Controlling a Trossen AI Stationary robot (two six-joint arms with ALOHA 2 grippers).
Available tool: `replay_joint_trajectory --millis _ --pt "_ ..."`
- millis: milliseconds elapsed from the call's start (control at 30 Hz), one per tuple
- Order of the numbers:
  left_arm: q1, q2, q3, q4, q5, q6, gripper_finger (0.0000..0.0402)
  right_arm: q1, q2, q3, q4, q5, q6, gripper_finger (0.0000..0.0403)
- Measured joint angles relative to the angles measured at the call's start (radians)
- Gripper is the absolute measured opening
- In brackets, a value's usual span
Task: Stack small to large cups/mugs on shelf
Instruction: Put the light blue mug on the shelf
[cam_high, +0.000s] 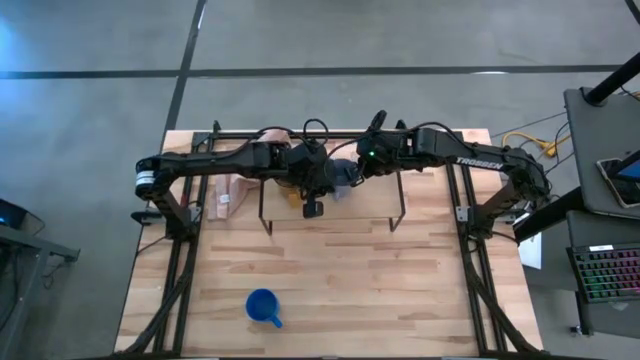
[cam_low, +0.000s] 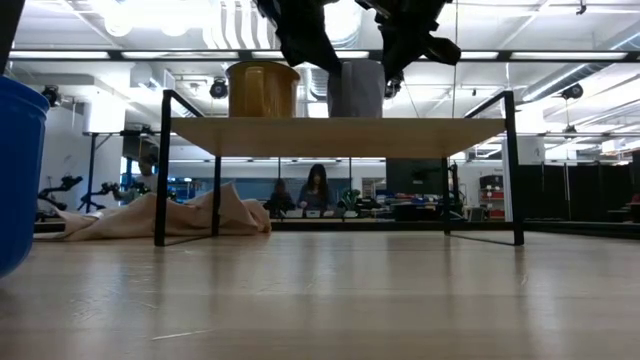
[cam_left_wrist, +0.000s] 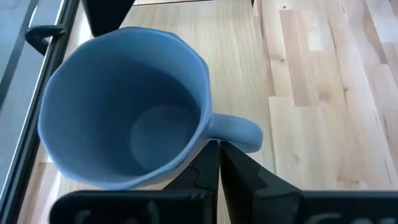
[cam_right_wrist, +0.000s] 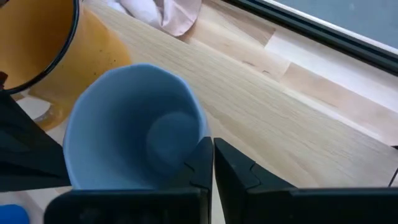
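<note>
item 1, shelf: you have it at the 12 o'clock end of the table, light plank top on thin black legs.

item 2, yellow-orange mug: upright on the shelf top, toward the 9 o'clock side of the plank.

item 3, pale grey-blue mug: upright on the shelf top, just beside the yellow-orange mug on its 3 o'clock side. your wrist views look down into its empty bowl.

item 4, bright blue mug: on the table toward 6 o'clock, well apart from the shelf, handle pointing toward 4 o'clock.

item 5, left gripper: over the shelf at the pale grey-blue mug; fingers drawn together by the handle, tips near its root. whether they pinch anything, you cannot tell.

item 6, right gripper: over the same mug from the 3 o'clock side; fingers together at the rim, grip on the wall not discernible.

item 7, pink cloth: heaped on the table at the shelf's 9 o'clock end.
</note>
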Motion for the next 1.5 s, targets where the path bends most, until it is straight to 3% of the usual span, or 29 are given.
replay_joint_trajectory --millis 567,933,1500 --pt "-0.004 0.000 -0.004 -0.060 -0.063 -0.013 0.0000 -0.002 0.000 0.000 -0.114 0.032 -0.001 0.0008" --pt "-0.003 0.000 -0.008 -0.039 -0.064 0.005 0.0000 0.031 -0.001 0.000 -0.048 -0.027 0.006 0.0008" --pt "-0.003 0.001 -0.010 -0.023 -0.062 0.004 0.0000 0.002 0.003 0.000 -0.039 -0.013 -0.027 0.0009"
